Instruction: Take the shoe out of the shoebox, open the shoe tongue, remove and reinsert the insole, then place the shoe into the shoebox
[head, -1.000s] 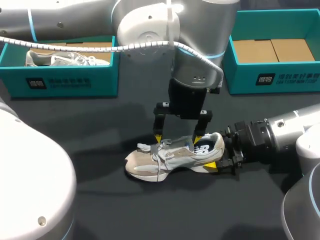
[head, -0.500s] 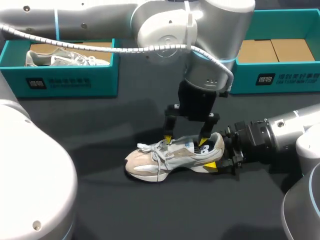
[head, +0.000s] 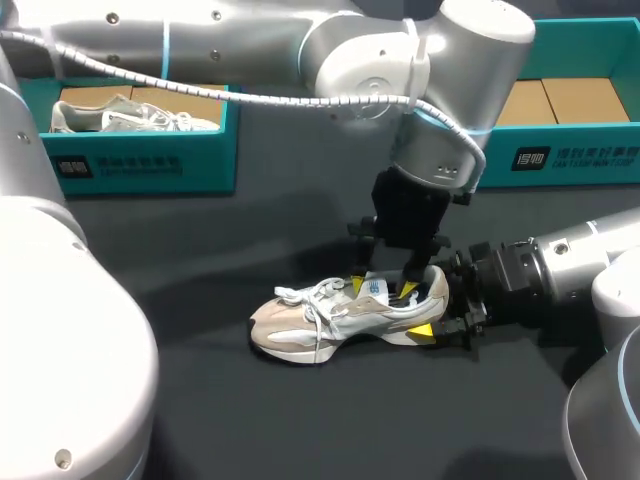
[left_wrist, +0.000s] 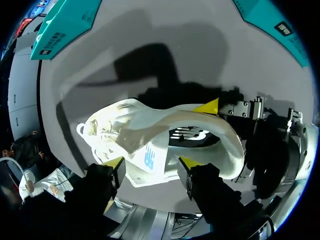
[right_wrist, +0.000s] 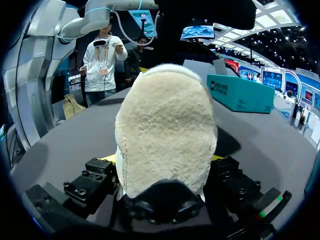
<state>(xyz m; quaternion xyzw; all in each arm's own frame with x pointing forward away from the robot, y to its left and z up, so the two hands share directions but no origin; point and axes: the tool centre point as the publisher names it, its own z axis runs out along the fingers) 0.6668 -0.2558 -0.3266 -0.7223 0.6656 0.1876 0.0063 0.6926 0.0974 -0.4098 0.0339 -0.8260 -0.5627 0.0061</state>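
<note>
A beige and white shoe (head: 330, 315) lies on its sole on the dark table (head: 250, 420), toe to the left. My right gripper (head: 440, 312) comes in from the right and is shut on the heel (right_wrist: 165, 130), one yellow tip on each side. My left gripper (head: 383, 288) reaches down into the shoe's opening from above. In the left wrist view its fingers (left_wrist: 115, 163) stand either side of the white tongue (left_wrist: 150, 156) with a blue logo, still open and close to its edges. The insole is visible.
A teal shoebox (head: 130, 160) at the back left holds another pale shoe (head: 130, 118). A second teal shoebox (head: 560, 155) at the back right shows only brown cardboard inside. Bare table lies in front of the shoe.
My left arm has shifted right and lower over the shoe's opening, and its fingers have narrowed around the tongue. The right gripper and the shoe have stayed put.
</note>
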